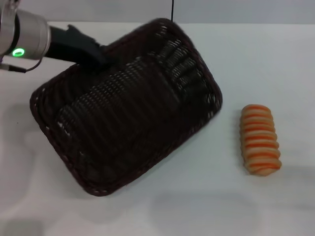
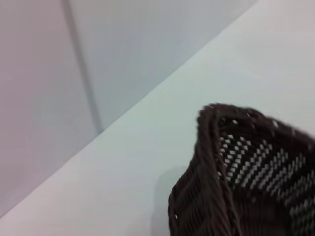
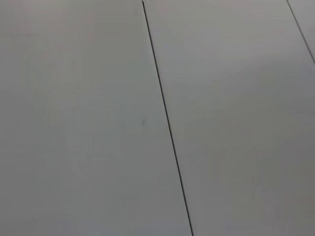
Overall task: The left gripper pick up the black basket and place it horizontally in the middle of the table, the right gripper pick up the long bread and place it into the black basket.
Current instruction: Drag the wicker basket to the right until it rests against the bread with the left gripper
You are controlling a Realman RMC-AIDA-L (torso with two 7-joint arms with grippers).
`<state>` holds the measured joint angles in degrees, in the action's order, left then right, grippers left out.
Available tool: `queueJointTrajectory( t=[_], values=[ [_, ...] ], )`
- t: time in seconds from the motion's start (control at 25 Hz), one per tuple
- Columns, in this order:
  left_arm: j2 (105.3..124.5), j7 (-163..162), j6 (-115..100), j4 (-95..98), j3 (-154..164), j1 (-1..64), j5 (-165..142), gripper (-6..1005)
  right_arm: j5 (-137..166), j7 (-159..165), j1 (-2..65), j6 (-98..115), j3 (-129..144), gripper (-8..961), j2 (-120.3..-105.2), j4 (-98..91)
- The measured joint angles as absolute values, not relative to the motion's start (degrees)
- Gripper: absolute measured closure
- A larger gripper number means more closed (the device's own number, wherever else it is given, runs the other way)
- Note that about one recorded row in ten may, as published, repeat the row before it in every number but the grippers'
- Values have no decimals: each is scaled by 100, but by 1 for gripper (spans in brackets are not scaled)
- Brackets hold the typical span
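The black basket lies at a slant across the left and middle of the white table, one corner pointing to the far side. My left gripper comes in from the upper left and is shut on the basket's far-left rim. The basket looks tipped, with that side raised. In the left wrist view a corner of the basket shows above the table and casts a shadow on it. The long bread lies on the table to the right of the basket, apart from it. My right gripper is out of view.
The silver left arm with its green ring light is at the upper left. The right wrist view shows only a grey panelled surface with a dark seam. A grey wall stands behind the table's far edge.
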<state>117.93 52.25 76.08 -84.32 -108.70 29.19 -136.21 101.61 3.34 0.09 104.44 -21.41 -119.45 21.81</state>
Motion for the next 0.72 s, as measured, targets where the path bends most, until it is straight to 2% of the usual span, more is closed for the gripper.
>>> queueJointTrajectory(
  t=[0.24,0.56,0.72],
  values=[
    [11784,5925,8324,-7509,-11555,3795,-13310,783,10161,334,-9,10559,-2121,123,-11945,2192],
    [11787,6374,9054,-7003,-11572,4447,-13241,792,10161,334,-9,10654,-2089,123,-11945,2231],
    [11787,6432,9100,-6934,-11572,4518,-13237,791,10160,334,8,10686,-2042,123,-11948,2233]
  ],
)
